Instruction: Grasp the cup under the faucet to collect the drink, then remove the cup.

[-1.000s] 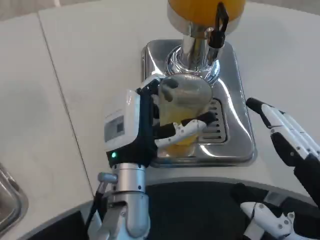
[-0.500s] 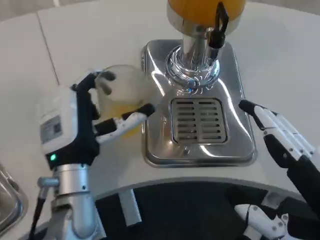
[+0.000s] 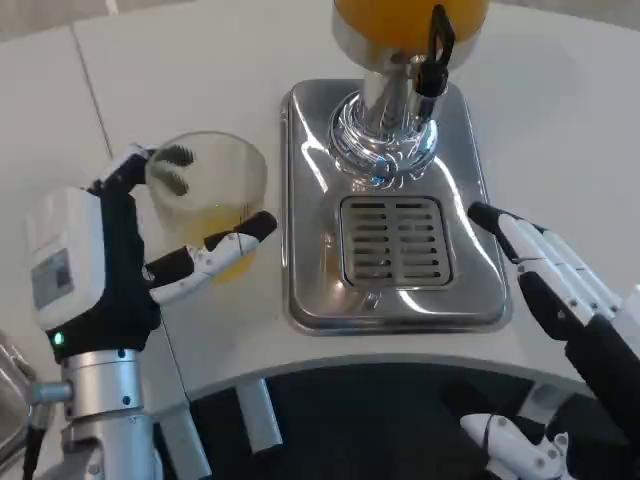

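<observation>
Here the left hand point(image 3: 120, 265) stands upright on its silver forearm at the left of the table point(image 3: 180, 70), its white back turned left and its black palm facing the cup point(image 3: 208, 200). Its fingers point(image 3: 210, 250) wrap around the cup's near side while another dark finger shows through the clear wall at the far rim, so the hand grips the cup.

The cup stands upright with its long axis vertical and its open mouth up toward the camera; a little orange drink lies in its bottom. It is held in the air above the white table just left of the steel drip tray point(image 3: 465, 200), apart from the faucet point(image 3: 385, 110).

The right hand point(image 3: 560, 300) is raised above the table at the picture's right, near the tray's right edge, its fingers stretched out straight and apart, pointing up and left toward the tray's grate point(image 3: 395, 240). It holds nothing.

Behind the tray rises the dispenser's chrome column, with the orange tank point(image 3: 410, 20) above it and a black tap lever point(image 3: 437, 50) on its right side.
</observation>
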Available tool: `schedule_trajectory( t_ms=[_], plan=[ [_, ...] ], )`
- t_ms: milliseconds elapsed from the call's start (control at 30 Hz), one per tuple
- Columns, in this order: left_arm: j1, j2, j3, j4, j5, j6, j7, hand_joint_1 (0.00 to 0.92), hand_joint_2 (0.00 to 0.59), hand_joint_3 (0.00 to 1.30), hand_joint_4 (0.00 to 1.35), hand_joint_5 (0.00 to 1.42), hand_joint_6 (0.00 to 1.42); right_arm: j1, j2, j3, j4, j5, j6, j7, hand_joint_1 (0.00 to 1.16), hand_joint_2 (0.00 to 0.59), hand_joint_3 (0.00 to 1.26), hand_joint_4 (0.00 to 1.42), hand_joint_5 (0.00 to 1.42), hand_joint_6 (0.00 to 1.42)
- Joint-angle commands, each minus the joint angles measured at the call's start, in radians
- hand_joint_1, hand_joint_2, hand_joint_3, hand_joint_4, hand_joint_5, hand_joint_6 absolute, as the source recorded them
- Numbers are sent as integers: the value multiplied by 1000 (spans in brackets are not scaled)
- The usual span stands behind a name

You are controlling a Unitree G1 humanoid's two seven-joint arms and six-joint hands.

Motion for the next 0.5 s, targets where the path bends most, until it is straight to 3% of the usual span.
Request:
schedule_trajectory(
  t_ms=[33,500],
  plan=[
    [58,6,33,-114,-26,-34,-40,733,0,1104,1240,1424,1424,-2,-5,-3,-2,-11,-21,-11,417,395,0,0,3,143],
    [290,4,98,-381,-37,-99,-139,730,0,1105,1241,1424,1424,-24,-29,-29,-6,-12,-37,-6,420,400,0,0,3,143]
  ],
)
